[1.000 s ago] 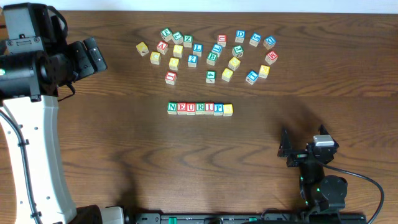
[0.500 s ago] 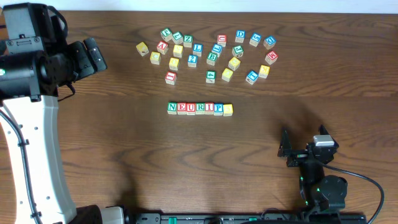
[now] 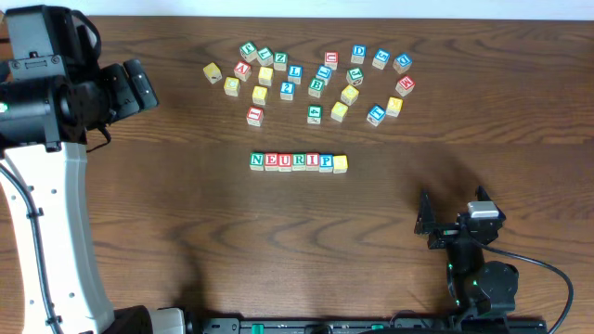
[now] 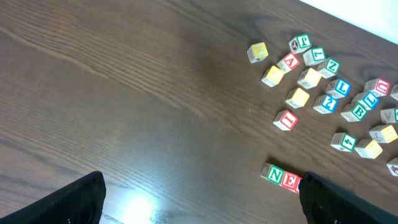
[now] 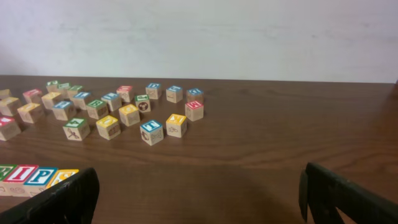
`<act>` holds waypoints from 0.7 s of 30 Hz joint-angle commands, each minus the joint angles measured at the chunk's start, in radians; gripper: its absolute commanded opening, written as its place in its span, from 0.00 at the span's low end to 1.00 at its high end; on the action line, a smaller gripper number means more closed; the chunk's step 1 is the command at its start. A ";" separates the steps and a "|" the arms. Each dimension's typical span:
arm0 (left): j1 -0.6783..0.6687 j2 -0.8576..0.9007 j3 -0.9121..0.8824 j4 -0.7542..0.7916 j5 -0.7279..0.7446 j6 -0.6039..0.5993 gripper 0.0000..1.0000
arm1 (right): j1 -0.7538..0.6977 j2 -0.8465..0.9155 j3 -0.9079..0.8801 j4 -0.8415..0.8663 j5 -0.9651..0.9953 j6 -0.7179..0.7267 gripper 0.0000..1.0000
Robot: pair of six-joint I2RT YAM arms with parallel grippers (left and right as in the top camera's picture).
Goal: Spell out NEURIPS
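Seven cubes stand in a tight row [image 3: 298,161] at the table's middle, reading N, E, U, R, I, P and then a yellow S [image 3: 341,162]. In the left wrist view only the N [image 4: 274,173] and E [image 4: 290,180] show; the rest is behind a finger. The row's right end shows in the right wrist view [image 5: 31,176]. My left gripper [image 3: 139,83] is raised at the far left, open and empty [image 4: 199,202]. My right gripper [image 3: 425,221] is at the front right, open and empty [image 5: 199,199].
A loose cluster of many other letter cubes [image 3: 316,79] lies at the back of the table, also seen in the left wrist view [image 4: 329,99] and the right wrist view [image 5: 124,109]. A white wall stands behind the table's far edge [image 5: 249,78].
The left gripper has edged very slightly to the left. The cubes and the right arm have not moved.
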 commanded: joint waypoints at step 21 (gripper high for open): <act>-0.081 -0.674 -1.122 1.114 0.087 0.137 0.98 | -0.010 -0.006 -0.001 -0.004 -0.005 0.008 0.99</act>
